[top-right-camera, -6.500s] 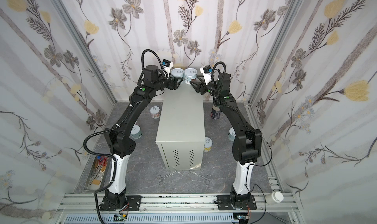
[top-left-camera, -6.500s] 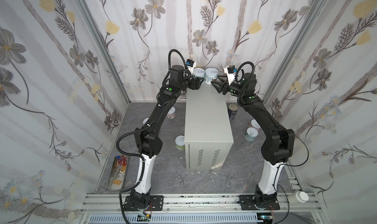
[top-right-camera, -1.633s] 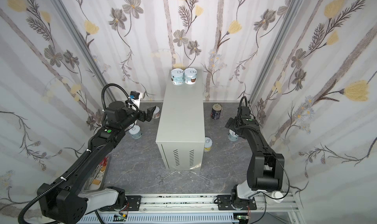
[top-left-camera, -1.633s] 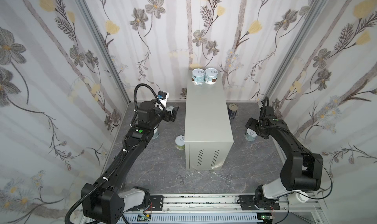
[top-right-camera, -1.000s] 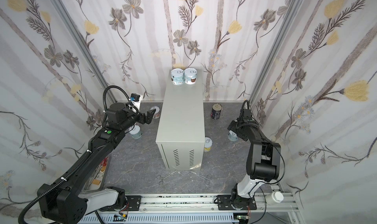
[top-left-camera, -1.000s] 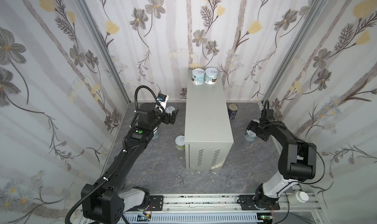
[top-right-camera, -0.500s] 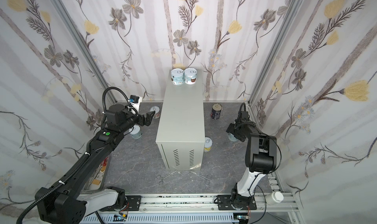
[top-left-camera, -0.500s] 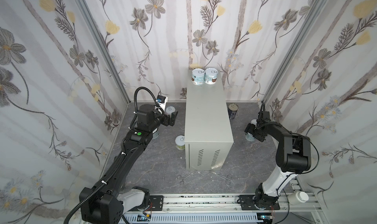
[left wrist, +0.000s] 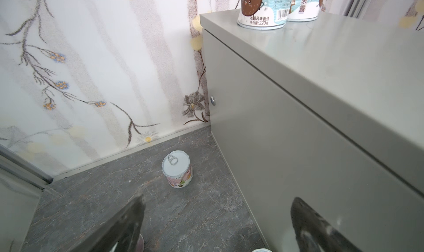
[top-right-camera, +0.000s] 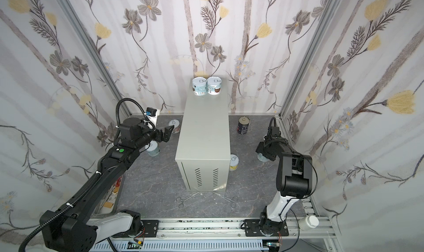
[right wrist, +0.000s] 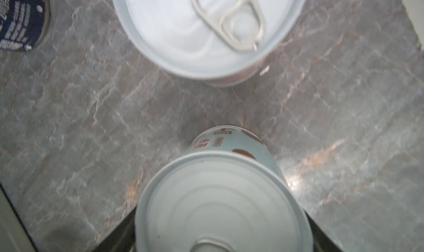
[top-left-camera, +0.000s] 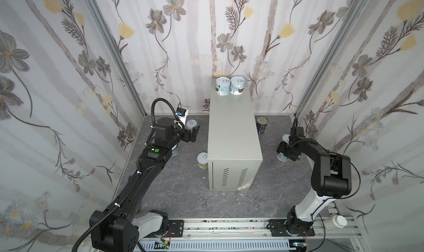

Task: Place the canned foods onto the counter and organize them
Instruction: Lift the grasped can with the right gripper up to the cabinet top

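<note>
The counter [top-left-camera: 231, 133] [top-right-camera: 204, 133] is a tall grey box with two teal cans [top-left-camera: 230, 86] [top-right-camera: 206, 86] on its far end. On the floor to its right, my right gripper [top-left-camera: 285, 152] [top-right-camera: 264, 153] [right wrist: 220, 234] is shut on a teal can [right wrist: 218, 193] [top-left-camera: 281, 157]. A silver-lidded can [right wrist: 206, 28] and the dark-blue can [top-left-camera: 261, 125] [right wrist: 20, 19] stand beyond it. My left gripper [top-left-camera: 193, 133] [left wrist: 219, 199] hangs open and empty, left of the counter. It is short of a pink can [left wrist: 177, 169] [top-left-camera: 191, 124].
A yellow-green can [top-left-camera: 203, 160] [top-right-camera: 233, 162] stands against the counter's left side. Another can [top-right-camera: 153, 148] sits under my left forearm. Two pairs of forceps [top-left-camera: 207, 199] [top-left-camera: 249, 196] lie before the counter. A white bottle [top-left-camera: 335, 222] rests on the rail.
My right gripper has closed in on the teal can on the floor, and that arm's elbow has folded in. My left gripper has moved a long way toward the pink can, still open.
</note>
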{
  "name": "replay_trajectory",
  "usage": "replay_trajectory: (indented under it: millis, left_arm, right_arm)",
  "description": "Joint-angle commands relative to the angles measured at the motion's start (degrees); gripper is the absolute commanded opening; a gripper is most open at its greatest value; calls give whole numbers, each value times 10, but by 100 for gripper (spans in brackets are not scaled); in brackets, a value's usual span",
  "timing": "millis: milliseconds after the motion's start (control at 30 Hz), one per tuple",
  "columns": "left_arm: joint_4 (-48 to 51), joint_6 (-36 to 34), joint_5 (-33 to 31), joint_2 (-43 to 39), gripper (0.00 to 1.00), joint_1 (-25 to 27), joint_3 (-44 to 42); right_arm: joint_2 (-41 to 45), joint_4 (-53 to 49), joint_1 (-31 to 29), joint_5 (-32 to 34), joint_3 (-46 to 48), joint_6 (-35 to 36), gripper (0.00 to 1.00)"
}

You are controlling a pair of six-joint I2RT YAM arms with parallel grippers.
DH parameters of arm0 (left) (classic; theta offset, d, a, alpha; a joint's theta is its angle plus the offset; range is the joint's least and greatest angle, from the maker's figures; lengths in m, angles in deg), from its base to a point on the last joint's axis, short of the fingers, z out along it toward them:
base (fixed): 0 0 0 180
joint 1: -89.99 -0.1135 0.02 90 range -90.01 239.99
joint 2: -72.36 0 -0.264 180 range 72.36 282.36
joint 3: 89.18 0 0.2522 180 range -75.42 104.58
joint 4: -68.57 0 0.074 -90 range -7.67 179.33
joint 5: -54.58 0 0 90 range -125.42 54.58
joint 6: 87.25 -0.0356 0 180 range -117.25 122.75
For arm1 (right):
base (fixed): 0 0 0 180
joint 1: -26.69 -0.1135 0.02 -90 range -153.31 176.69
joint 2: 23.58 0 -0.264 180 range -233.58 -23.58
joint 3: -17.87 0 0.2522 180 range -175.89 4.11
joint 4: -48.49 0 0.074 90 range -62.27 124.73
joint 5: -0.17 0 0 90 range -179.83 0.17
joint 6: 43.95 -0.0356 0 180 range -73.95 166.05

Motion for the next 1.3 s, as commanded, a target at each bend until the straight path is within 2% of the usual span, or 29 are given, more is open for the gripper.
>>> replay_trajectory:
  millis: [0,200,333,600,733,767,1100,1267]
  left_arm:
    - [-18,-14,-6,8,100,-2,11]
    - [-41,-22,3,17,100,-13,8]
    - [-55,-27,21,22,100,-25,7]
    - [-66,-32,36,18,100,-41,-6]
    - [-80,-27,44,10,100,-52,-22]
    - [-84,-25,44,9,100,-55,-25]
    - [-114,-16,61,10,100,-71,-40]
    - [-120,-15,63,8,100,-72,-43]
  right_arm:
    - [56,-59,-9,-11,-8,9,49]
    - [145,-178,-33,19,-110,30,46]
    - [155,-227,-55,8,-225,44,46]
    - [69,-335,-127,33,-527,70,46]
    - [-27,-392,-152,23,-730,82,46]
    - [-37,-391,-158,16,-750,82,46]
    - [-56,-244,-240,-48,-754,108,47]
    - [-84,-229,-260,-80,-754,111,47]
